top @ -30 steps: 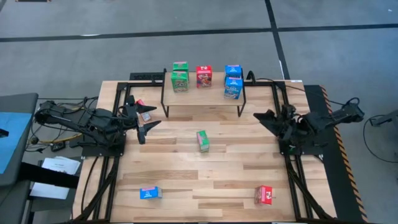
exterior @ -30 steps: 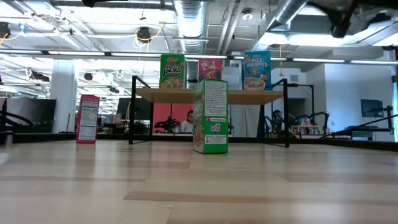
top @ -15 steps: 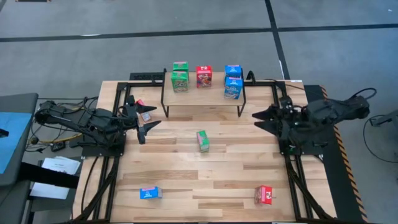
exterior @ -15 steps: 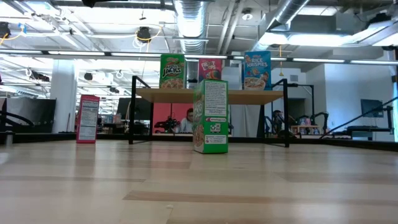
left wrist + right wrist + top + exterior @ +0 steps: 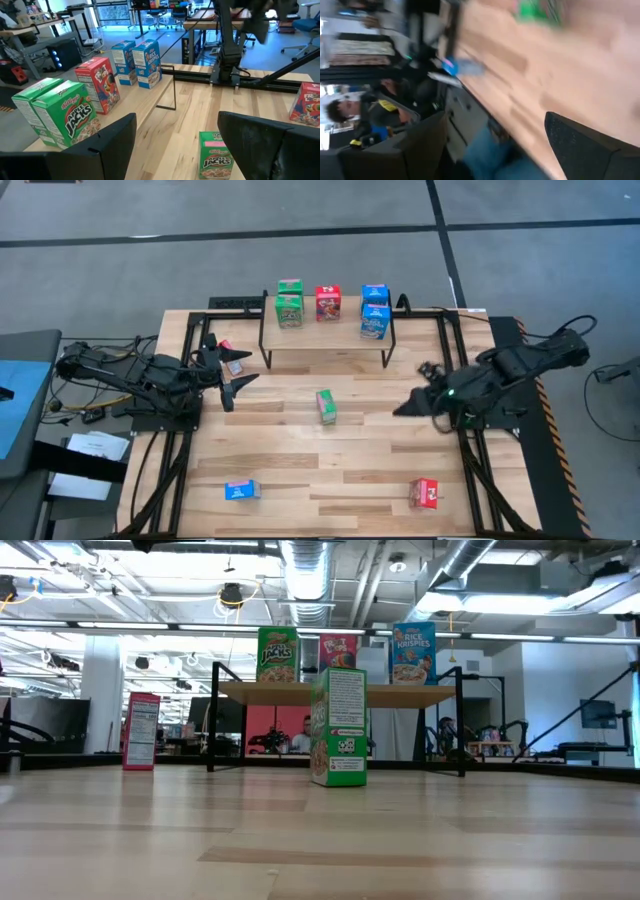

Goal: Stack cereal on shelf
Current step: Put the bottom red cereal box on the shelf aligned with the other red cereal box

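The shelf [image 5: 325, 333] stands at the table's far middle and carries two green boxes [image 5: 289, 301], a red box [image 5: 328, 303] and two blue boxes [image 5: 375, 310]. A green box [image 5: 326, 406] stands on the table in front of it and also shows in the low view [image 5: 338, 726]. A blue box [image 5: 241, 490] and a red box [image 5: 425, 494] lie near the front edge. Another red box [image 5: 141, 730] stands at the far left. My left gripper [image 5: 237, 371] is open and empty left of the shelf. My right gripper [image 5: 415, 389] is open and empty right of the green box.
Black rails [image 5: 455, 420] run along the table's left and right sides under both arms. The shelf's thin black legs [image 5: 212, 715] stand on the tabletop. Bare wood [image 5: 330, 460] lies between the green box and the two front boxes.
My right gripper has swung from beside the shelf's right end toward the table's near edge and a little toward the middle, turning toward the near left. It stays open. The boxes and my left arm have kept still.
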{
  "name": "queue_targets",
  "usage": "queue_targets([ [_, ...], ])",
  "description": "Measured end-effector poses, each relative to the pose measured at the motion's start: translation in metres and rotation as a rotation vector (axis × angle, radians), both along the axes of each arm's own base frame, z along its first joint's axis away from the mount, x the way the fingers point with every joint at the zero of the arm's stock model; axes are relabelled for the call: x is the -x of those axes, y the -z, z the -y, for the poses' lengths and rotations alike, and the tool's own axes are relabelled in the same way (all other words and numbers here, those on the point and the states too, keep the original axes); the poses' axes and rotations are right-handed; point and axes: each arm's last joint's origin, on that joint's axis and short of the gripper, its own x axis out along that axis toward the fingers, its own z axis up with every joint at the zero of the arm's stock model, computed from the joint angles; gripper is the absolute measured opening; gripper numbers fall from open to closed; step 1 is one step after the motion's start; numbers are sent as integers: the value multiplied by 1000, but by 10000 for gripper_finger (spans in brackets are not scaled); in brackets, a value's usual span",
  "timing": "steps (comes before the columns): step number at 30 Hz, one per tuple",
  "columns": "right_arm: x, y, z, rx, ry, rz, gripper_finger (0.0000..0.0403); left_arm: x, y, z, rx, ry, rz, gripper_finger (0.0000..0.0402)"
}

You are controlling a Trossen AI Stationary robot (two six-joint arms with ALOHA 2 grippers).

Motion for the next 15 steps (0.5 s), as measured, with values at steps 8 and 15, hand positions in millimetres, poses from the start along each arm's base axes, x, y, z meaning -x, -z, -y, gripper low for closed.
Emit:
queue_targets([
  [8, -14, 29, -38, -290, 9, -347, 341, 0, 0, 0, 0, 1, 0, 270],
  [15, -17, 44, -65, -391, 25, -521, 337, 0, 0, 0, 0, 1, 0, 270],
])
